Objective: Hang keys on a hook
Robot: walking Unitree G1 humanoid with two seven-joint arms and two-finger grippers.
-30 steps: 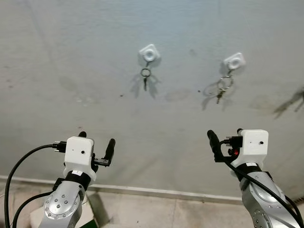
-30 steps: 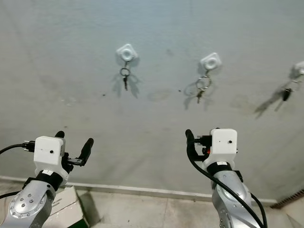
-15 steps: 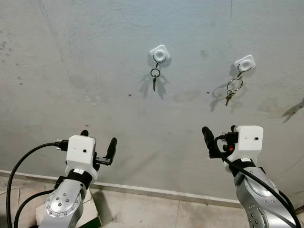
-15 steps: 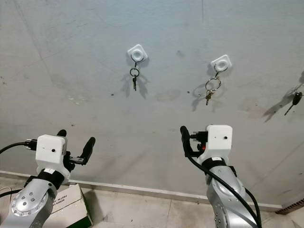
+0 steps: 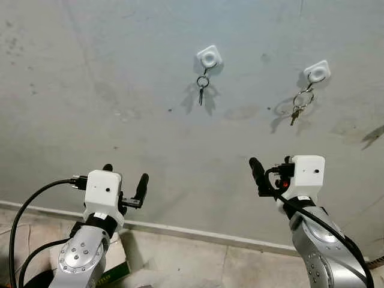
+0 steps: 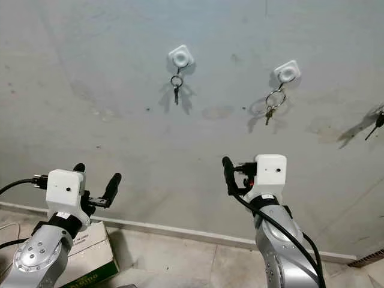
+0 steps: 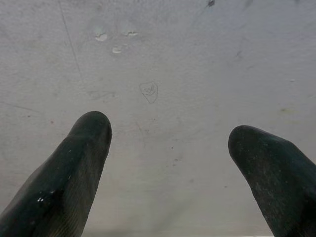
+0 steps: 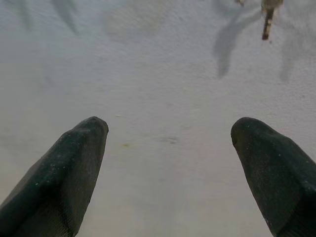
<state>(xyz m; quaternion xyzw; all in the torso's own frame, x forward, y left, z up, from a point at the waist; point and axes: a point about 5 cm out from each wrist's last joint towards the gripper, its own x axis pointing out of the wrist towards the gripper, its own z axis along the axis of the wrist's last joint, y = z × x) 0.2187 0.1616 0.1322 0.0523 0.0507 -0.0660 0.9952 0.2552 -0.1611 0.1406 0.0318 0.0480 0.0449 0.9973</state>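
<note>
A: Grey plaster wall point(image 5: 120, 72), scuffed. Item one: white hook point(image 5: 209, 57) at 12 o'clock in the head view, bearing a small ring with one key point(image 5: 202, 90). Item two: a second white hook point(image 5: 317, 70) at 1 o'clock, bearing a larger ring of keys point(image 5: 299, 105). Both sets hang free below their hooks.

B: And the grippers?

A: Left gripper point(image 5: 124, 183) at 7 o'clock, right gripper point(image 5: 271, 174) at 4 o'clock, both raised before the wall, well below the hooks. Fingers spread wide on each, as the wrist views confirm: left fingertips point(image 7: 91, 128) and right fingertips point(image 8: 86, 133) with bare wall between. Nothing held.

B: So the step in hand?

A: My judgement: the keys appear already hung, so what remains is to draw clear. Do it well by keeping both arms low and straight back, jaws left apart, away from the dangling rings, since a brush could lift a ring off its hook.

B: Anything unclear?

A: A key tip point(image 8: 267, 24) is cut off at the right wrist view's edge. In the right eye view, a dark object point(image 6: 378, 120) with a long shadow at 3 o'clock is cropped; possibly more keys, not certain. A box point(image 6: 90, 258) by the left arm is half hidden. How the rings seat on the hooks is too small to tell.
</note>
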